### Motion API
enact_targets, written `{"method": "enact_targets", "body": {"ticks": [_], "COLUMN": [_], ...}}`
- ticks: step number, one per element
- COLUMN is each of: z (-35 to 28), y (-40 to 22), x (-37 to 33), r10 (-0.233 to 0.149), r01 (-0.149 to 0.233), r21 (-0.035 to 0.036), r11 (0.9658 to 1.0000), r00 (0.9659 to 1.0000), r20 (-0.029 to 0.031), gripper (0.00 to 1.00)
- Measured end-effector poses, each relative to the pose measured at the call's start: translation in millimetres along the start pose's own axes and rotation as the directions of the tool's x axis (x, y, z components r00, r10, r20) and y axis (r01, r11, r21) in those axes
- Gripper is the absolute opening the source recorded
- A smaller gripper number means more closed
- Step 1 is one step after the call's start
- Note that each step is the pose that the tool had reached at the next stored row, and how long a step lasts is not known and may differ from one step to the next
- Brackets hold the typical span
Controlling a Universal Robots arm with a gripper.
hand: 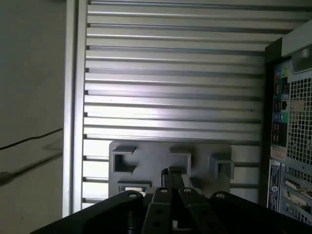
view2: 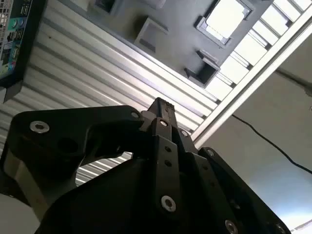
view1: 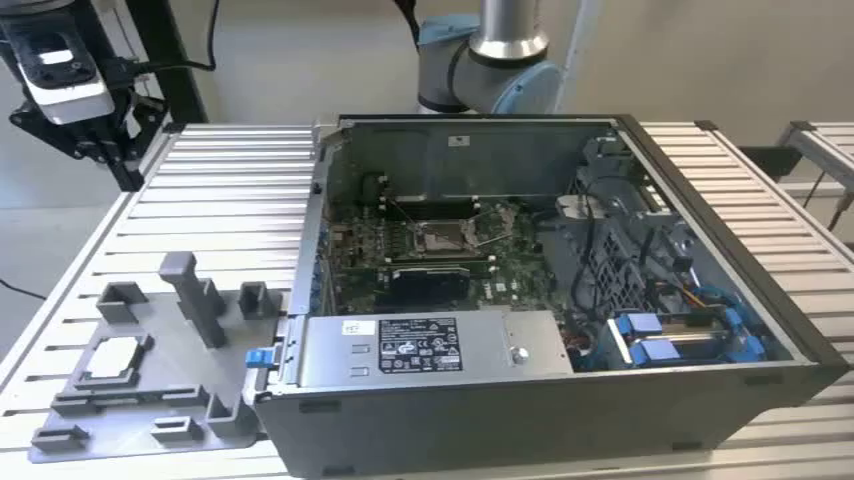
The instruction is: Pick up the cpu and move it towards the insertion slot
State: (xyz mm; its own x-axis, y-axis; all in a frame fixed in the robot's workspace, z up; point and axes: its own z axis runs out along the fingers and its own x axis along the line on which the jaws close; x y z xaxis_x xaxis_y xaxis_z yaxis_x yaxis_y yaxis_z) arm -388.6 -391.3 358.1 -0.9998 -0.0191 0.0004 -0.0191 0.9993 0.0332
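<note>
gripper: the gripper (hand: 170,172) looks closed, tips pressed together with nothing in them. It hangs over the slatted tabletop (view1: 227,190), near the grey fixture (view1: 174,400) but well above it.
cpu: the cpu (view1: 114,358) lies flat in a shallow pocket of the fixture, at the exterior view's left, outside the computer case (view1: 534,420). Nothing's touching it. In the second wrist view it's the bright square.
insertion slot: the insertion slot (view1: 438,236) is on the green board inside the open case, well apart from the cpu. Its metal frame and thin lever are visible.
handling: I'd guess it's light, stiff and thin, with a slick metal top and probably a delicate underside.
where to grab: my pick is two opposite edges, kept level. The pocket walls look low, so there's not much edge to catch.
progress: pickup not yet done.
</note>
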Motion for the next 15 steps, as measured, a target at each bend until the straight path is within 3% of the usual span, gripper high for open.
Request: {"method": "enact_targets", "body": {"ticks": [15], "z": [-0.1], "y": [-3.4], "x": [3.7], "r10": [0.0], "r01": [0.0], "r21": [0.0005], "r11": [1.0], "r00": [1.0], "r20": [-0.0001], "gripper": [0.0]}}
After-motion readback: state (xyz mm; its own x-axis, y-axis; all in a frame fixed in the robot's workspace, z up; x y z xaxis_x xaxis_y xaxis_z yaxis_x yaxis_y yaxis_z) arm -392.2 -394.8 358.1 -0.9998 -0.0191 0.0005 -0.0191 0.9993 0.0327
